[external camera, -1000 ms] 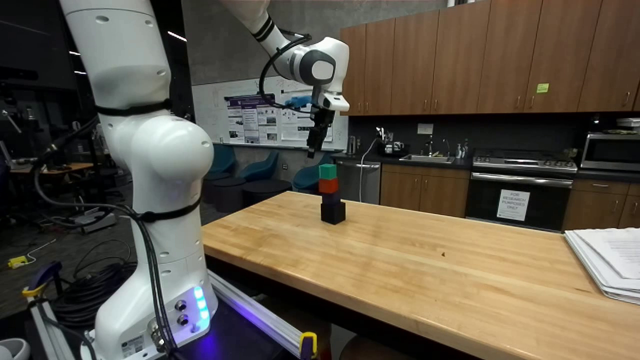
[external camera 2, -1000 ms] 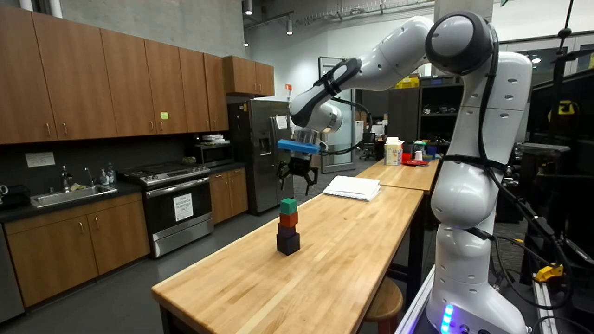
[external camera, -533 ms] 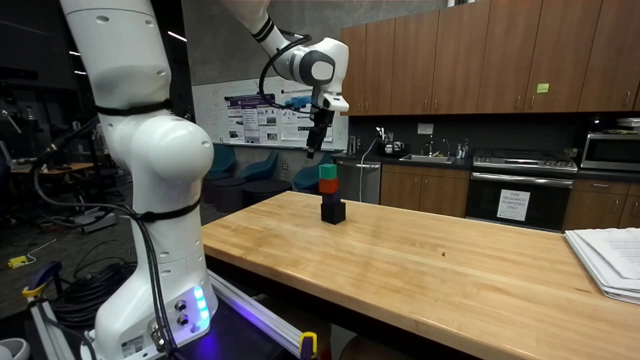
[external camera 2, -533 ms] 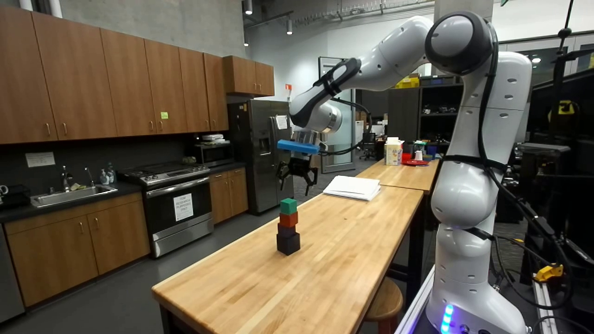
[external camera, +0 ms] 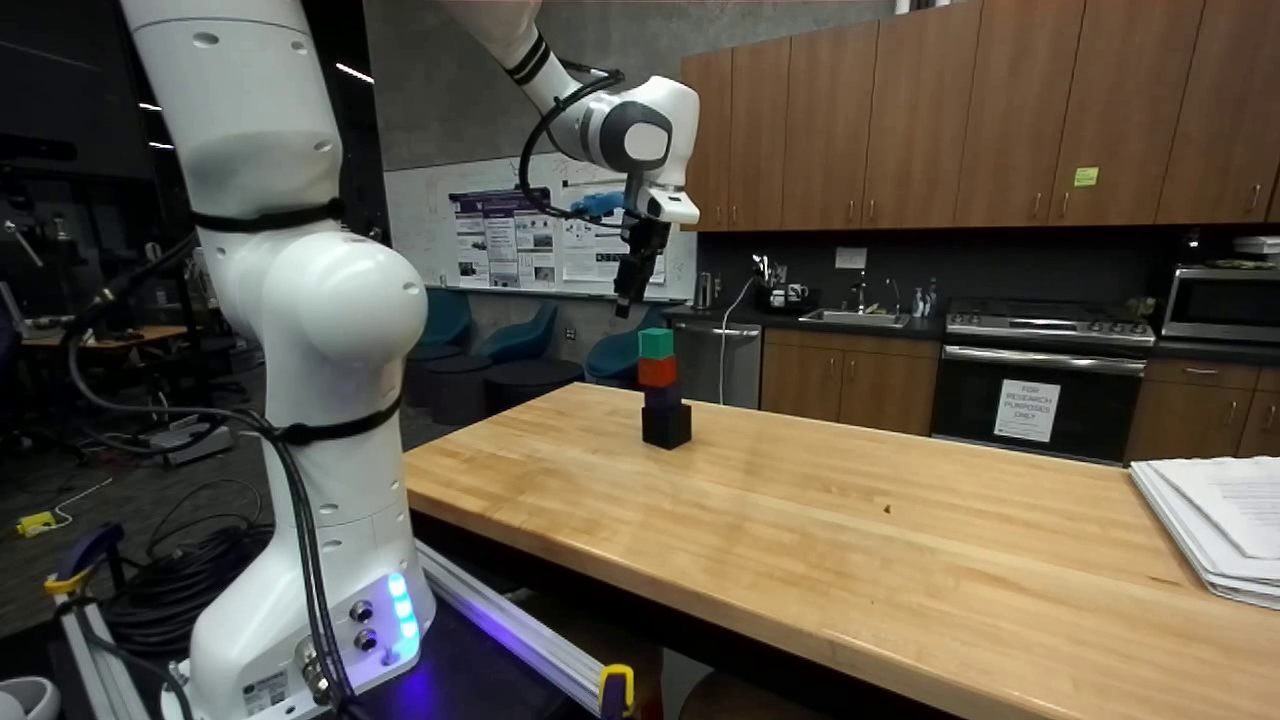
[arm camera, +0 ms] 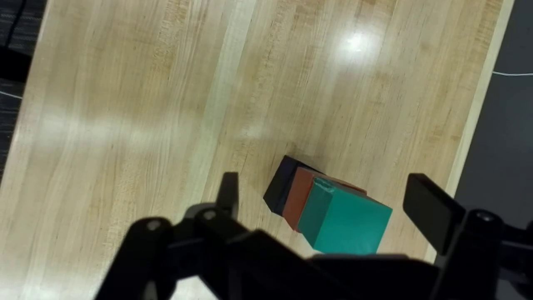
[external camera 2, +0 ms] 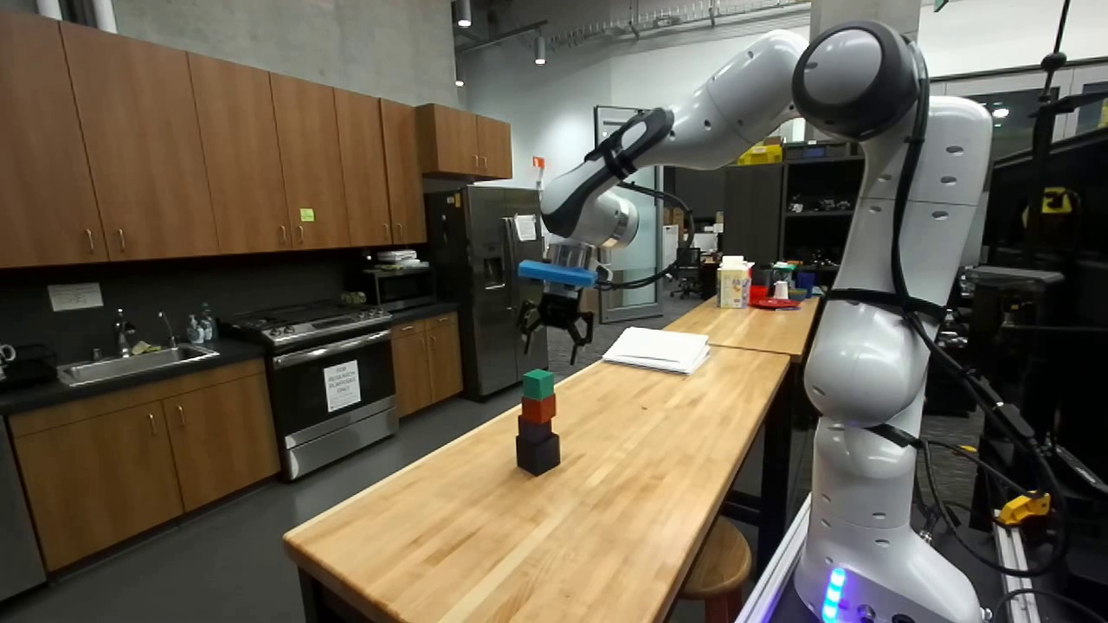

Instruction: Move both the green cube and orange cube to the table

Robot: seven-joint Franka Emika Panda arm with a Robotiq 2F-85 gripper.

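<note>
The claw (external camera 2: 550, 355) is gaping above the green cube (external camera 2: 538, 385), itself covering the orange cube (external camera 2: 538, 409) (papers (external camera 2: 658, 348) lying well apart).

Wrist view: beneath the green cube (arm camera: 350, 224) we see only part of the orange cube (arm camera: 297, 199), less of the dark blocks (arm camera: 282, 186). In an exterior view, papers (external camera: 1222, 522), well apart from the green cube, cropped.

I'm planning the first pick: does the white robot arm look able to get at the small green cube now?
Probably yes: the small green cube tops the stack of cubes, nothing visible covers it, and, higher up, the black fingers stand open.
</note>
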